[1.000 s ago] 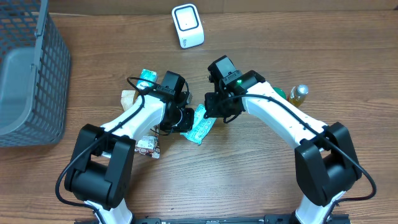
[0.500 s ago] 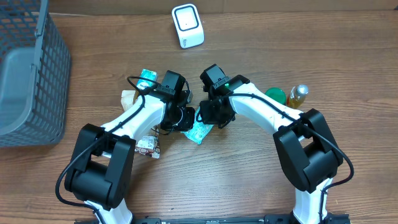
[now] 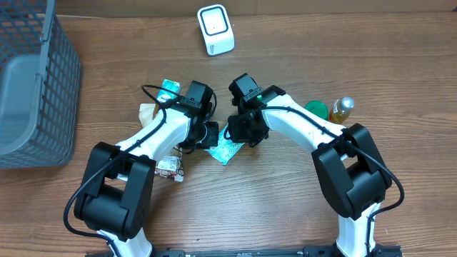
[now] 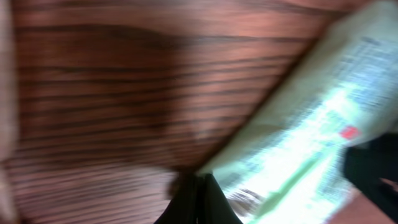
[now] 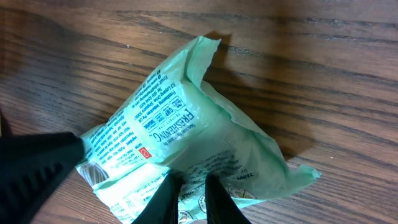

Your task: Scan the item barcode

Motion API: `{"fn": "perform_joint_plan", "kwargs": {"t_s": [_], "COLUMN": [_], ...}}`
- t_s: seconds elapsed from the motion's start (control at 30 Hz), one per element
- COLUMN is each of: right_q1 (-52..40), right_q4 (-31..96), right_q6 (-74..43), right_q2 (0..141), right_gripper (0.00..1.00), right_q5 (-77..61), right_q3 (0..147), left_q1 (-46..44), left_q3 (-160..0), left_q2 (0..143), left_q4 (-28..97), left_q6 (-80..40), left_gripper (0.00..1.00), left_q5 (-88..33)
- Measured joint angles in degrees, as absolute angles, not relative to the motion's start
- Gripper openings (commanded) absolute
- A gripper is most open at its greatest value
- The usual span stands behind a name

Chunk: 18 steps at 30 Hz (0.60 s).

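A pale green printed packet (image 3: 227, 148) hangs just above the wood between the two arms. My left gripper (image 4: 198, 186) is shut on the packet's (image 4: 311, 130) end edge, fingertips pressed together. In the right wrist view the packet (image 5: 186, 118) fills the middle, small print facing up, and the left arm's dark fingers (image 5: 37, 165) hold its left end. My right gripper (image 5: 189, 180) hovers over the packet's lower edge with its fingers a narrow gap apart, nothing pinched. The white scanner (image 3: 215, 29) stands at the back of the table.
A grey mesh basket (image 3: 28, 93) fills the far left. A teal pack (image 3: 168, 89), a beige item (image 3: 148, 112) and a small packet (image 3: 169, 168) lie by the left arm. A green-capped container (image 3: 318, 109) and a yellow bottle (image 3: 343, 108) stand right.
My right gripper has moved left, closer to the left gripper and over the packet, and its fingers have parted slightly. The left gripper keeps its hold.
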<state>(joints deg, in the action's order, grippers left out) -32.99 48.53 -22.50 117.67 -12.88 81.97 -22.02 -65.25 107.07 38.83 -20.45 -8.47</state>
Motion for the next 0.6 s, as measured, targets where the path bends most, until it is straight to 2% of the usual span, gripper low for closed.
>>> {"fn": "perform_joint_plan", "kwargs": {"t_s": [0.3,0.4,0.6], "right_q1": [-32.99,-32.99,-33.04], "right_q4": [48.53,48.56,48.45], "right_q6": [-22.50,-22.50,-22.50], "right_q2": [117.71,117.71,117.71], "right_gripper": [0.14,0.18,0.19], "right_q5": [-12.82,-12.86,-13.08], "right_q3": [81.97,81.97,81.97], "left_q1": [-22.00,-22.00,-22.00], "left_q3": [-65.25,-65.34,-67.94], "left_q2": [107.07,107.07,106.37], "left_q4": [39.90,42.26,46.35], "left_q6": [-22.39,-22.41,-22.39], "left_gripper": [0.04,0.04,0.06], "left_q5": [-4.21,-4.34,-7.64]}}
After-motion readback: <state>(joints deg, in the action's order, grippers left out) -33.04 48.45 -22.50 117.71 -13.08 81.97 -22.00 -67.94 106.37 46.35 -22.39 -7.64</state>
